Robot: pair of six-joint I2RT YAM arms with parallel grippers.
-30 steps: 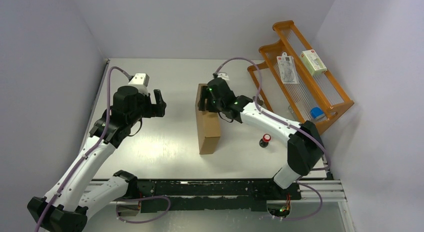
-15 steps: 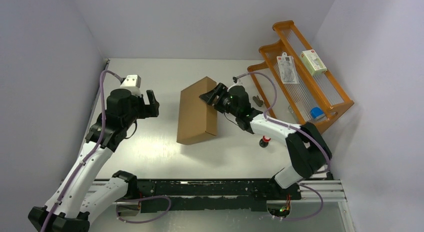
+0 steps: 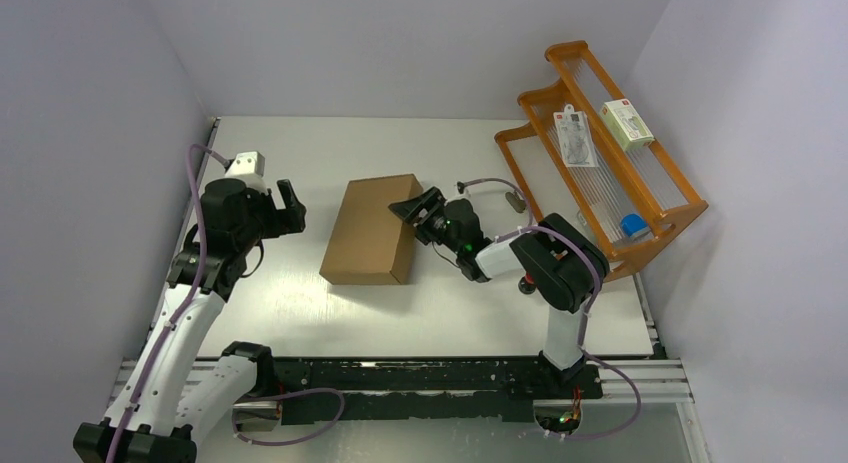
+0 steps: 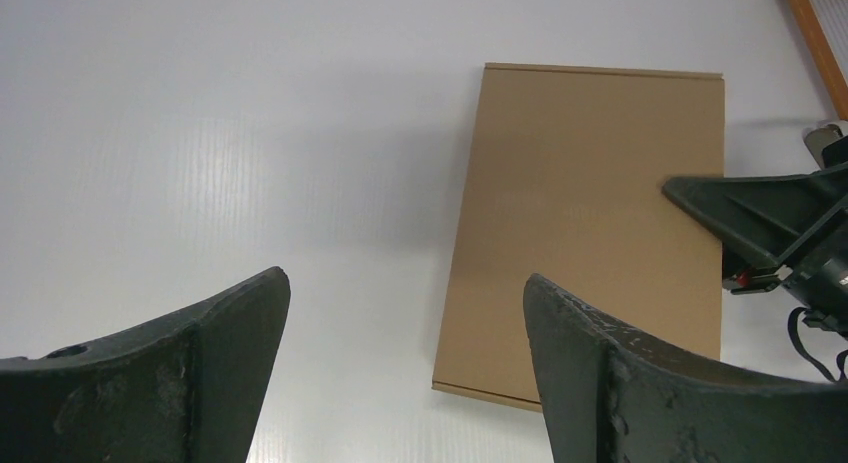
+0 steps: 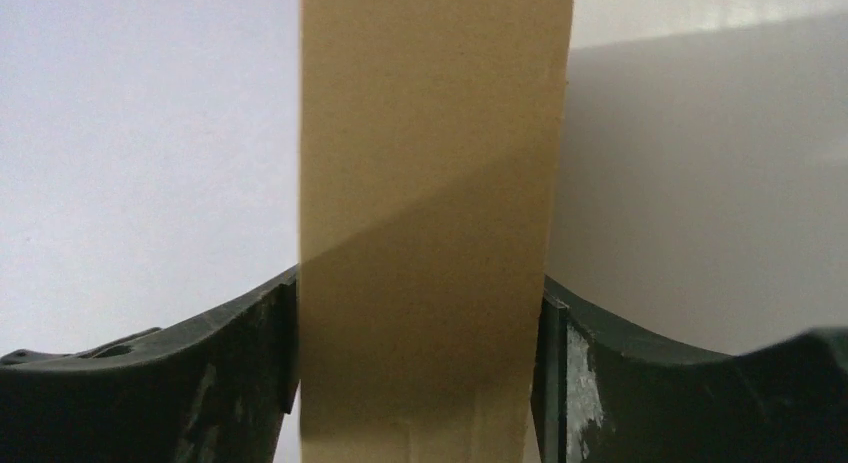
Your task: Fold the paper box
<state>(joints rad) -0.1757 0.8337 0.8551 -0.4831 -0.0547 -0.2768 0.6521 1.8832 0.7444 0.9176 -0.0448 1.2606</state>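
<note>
Right jaws clamping paper box, left jaws spread

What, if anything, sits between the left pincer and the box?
Nothing visible. Only bare table lies between the open left pincer and the left side of the box. The right pincer grips the box's right edge, on the far side from the left one.

one paper box — one rack
</note>
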